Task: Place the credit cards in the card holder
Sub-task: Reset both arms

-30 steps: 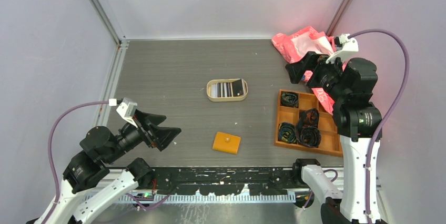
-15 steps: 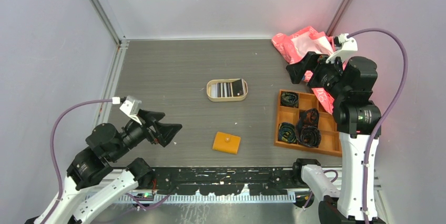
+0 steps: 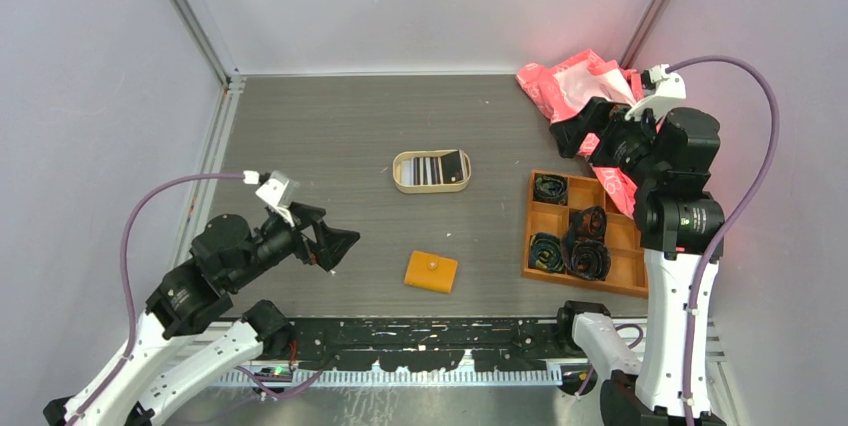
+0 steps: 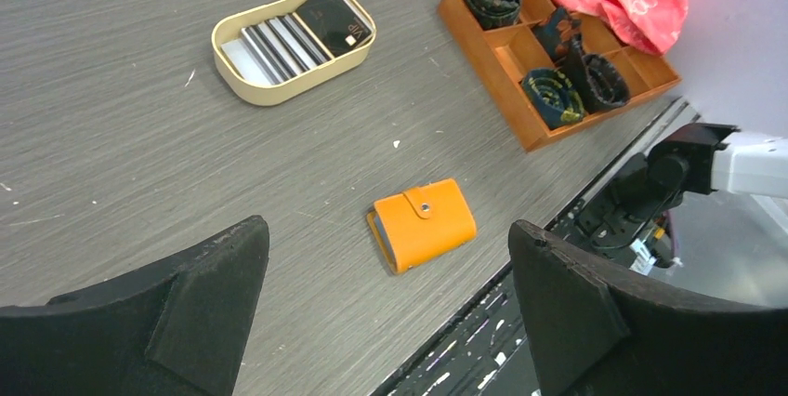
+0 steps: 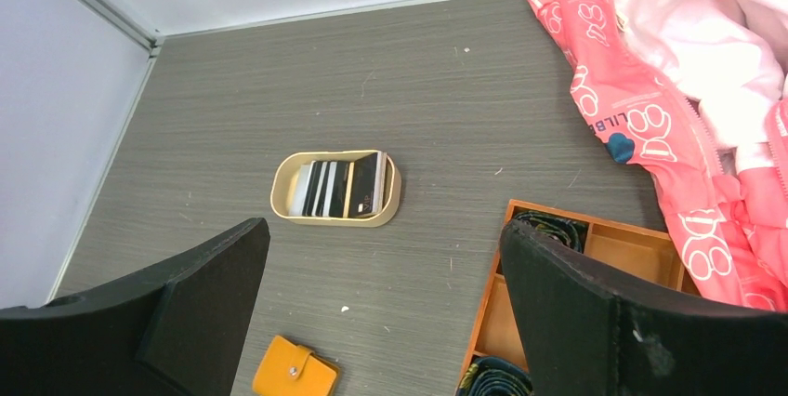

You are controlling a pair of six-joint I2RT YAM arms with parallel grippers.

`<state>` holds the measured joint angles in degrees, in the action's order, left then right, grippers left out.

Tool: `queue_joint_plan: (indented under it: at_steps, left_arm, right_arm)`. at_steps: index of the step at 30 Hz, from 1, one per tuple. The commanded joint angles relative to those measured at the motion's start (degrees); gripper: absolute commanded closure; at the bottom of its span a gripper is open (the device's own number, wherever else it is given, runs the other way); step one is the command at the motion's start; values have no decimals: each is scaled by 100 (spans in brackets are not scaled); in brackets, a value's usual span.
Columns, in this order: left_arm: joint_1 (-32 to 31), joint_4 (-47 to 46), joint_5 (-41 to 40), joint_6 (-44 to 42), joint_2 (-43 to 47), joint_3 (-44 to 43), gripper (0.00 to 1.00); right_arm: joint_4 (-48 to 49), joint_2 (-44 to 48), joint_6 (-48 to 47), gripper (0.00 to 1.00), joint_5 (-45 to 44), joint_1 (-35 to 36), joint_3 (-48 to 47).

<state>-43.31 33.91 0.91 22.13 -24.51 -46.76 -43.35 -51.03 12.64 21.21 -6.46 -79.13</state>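
Beige tin [image 4: 279, 91] w/ cards [image 4: 279, 41] (holder [image 4: 426, 224] closed)

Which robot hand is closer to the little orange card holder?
The left hand. It hovers just to the left of the card holder, with nothing between them. The right hand is far off at the back right, by the pink cloth.

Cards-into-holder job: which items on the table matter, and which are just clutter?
Job:
- credit cards, lying in the beige oval tin
- orange card holder, folded shut, near the front edge

Clutter:
- wooden tray holding dark rolls
- pink garment, far right corner
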Motion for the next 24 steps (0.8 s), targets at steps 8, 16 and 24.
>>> queue_joint_plan:
  at_steps: [8, 16, 24]
  left_arm:
    - [33, -497, -208, -1182, -837, -312, 0]
    - [68, -299, -382, -1690, -1051, -396, 0]
    - [143, -306, -797, -1780, -877, -13, 0]
  right_arm:
    - [311, -157, 142, 1, 247, -434, -19]
    - [354, -188, 151, 1, 592, -802, 40]
    - [371, -58, 177, 1, 695, -1121, 95]
